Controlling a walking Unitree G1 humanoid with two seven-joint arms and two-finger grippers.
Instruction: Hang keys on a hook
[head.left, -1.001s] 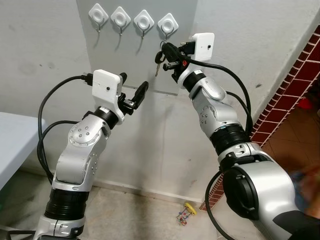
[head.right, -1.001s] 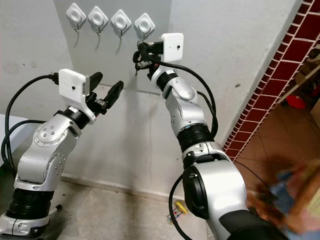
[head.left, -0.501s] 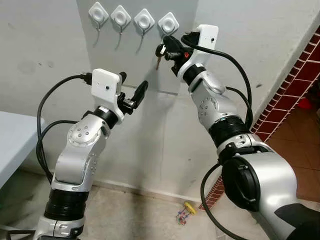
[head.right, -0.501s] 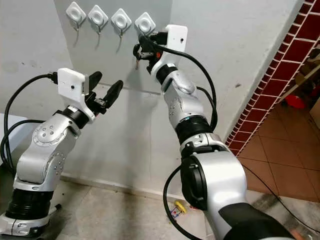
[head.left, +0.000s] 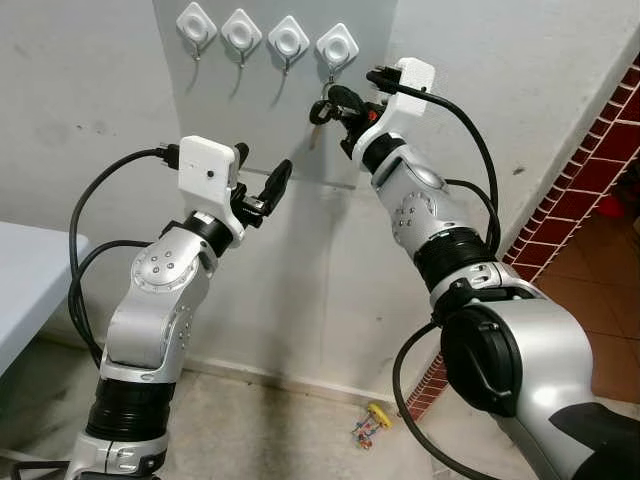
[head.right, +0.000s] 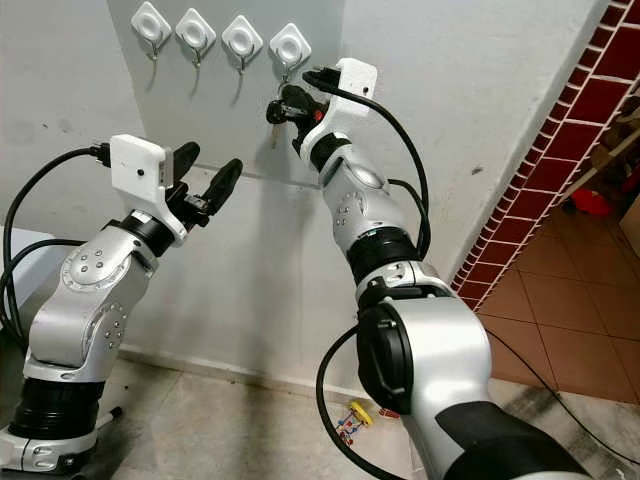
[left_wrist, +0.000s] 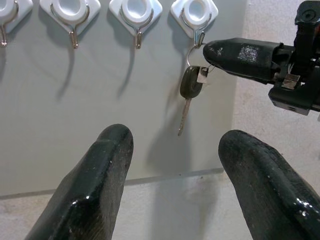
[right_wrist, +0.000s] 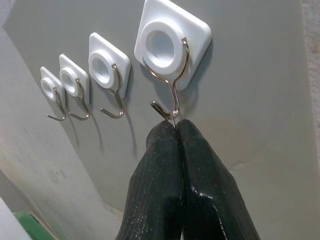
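Observation:
Four white hook plates sit in a row on a grey wall panel (head.left: 260, 110). My right gripper (head.left: 335, 100) is raised just below the rightmost hook (head.left: 337, 47) and is shut on the key's thin ring. In the right wrist view its fingertips (right_wrist: 167, 131) press together right under the hook's wire curl (right_wrist: 165, 111). The black-headed key (left_wrist: 190, 82) dangles from the ring with its blade pointing down. The ring's top meets the hook's lower end; I cannot tell whether it is over the wire. My left gripper (head.left: 262, 170) is open, lower left of the key and pointing at it.
The other three hooks (head.left: 241, 34) are bare. A small colourful object (head.left: 370, 422) lies on the floor by the wall base. A red brick wall (head.left: 600, 130) runs along the right. A white table edge (head.left: 25, 290) is at the left.
My right gripper has stayed with the key just under the rightmost hook, and its wrist has rolled. The left arm has barely moved.

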